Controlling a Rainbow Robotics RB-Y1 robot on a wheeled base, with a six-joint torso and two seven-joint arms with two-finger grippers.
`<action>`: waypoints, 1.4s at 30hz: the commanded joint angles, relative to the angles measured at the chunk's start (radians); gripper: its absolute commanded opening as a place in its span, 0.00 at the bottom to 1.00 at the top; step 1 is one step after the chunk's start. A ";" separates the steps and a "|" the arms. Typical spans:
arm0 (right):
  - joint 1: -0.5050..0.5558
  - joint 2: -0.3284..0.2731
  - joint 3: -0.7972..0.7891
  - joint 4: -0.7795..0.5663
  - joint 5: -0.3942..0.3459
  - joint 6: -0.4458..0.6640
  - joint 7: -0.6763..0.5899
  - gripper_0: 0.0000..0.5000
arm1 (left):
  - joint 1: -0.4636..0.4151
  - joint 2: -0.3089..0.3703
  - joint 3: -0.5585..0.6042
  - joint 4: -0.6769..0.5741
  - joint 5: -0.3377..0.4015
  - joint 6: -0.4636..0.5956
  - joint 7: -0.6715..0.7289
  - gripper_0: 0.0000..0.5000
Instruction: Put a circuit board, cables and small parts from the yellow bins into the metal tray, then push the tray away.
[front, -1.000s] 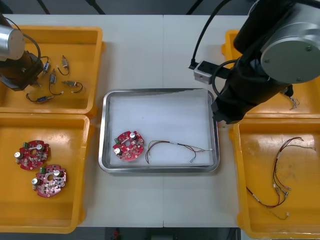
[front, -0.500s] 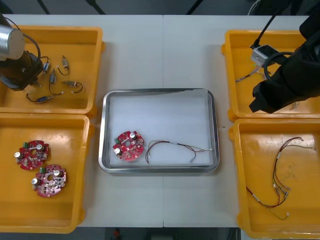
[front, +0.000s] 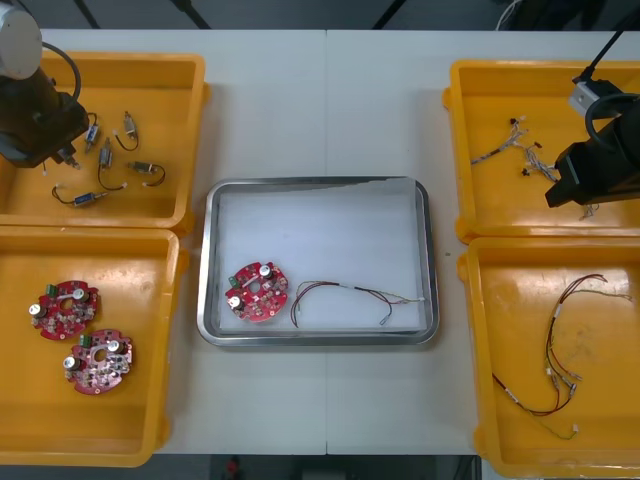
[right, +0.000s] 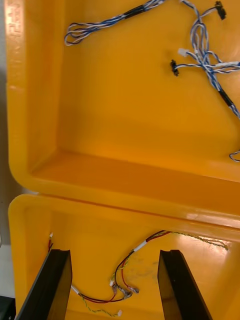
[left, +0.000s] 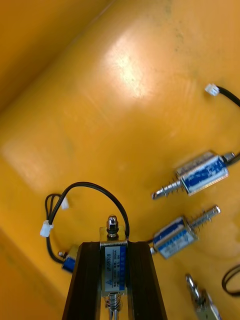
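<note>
My left gripper (left: 114, 280) is shut on a small metal part (left: 114, 265) with a black lead, held over the floor of the far left yellow bin (front: 170, 70). Other small metal parts (front: 140, 168) lie loose in that bin. The metal tray (front: 204, 260) in the middle holds a red circuit board (front: 257, 292) and a red and yellow cable (front: 345, 295). My right gripper (right: 115, 285) stands open above the wall between the two right bins, with nothing between its fingers. Twisted blue and white cables (right: 200, 55) lie in the far right bin (front: 480, 80).
The near left bin (front: 130, 420) holds two red circuit boards (front: 66, 308). Red and yellow cables (front: 560, 350) lie in the near right bin (front: 500, 440). Bare table runs between the bins, beyond and in front of the tray.
My right arm has swung from above the tray's right side out over the far right bin. My left arm has shifted slightly toward the far edge of its bin.
</note>
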 joint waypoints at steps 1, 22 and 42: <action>-0.001 -0.049 -0.030 0.038 0.023 -0.035 -0.001 1.00 | -0.055 0.073 0.063 -0.089 0.026 0.076 -0.083 0.00; -0.302 -0.042 0.160 0.485 0.108 -0.154 -0.248 1.00 | 0.000 0.126 0.163 -0.543 0.172 0.327 0.033 0.00; -0.476 0.099 0.165 0.944 0.264 -0.410 -0.661 1.00 | 0.138 -0.067 0.192 -0.826 0.028 0.344 0.331 0.00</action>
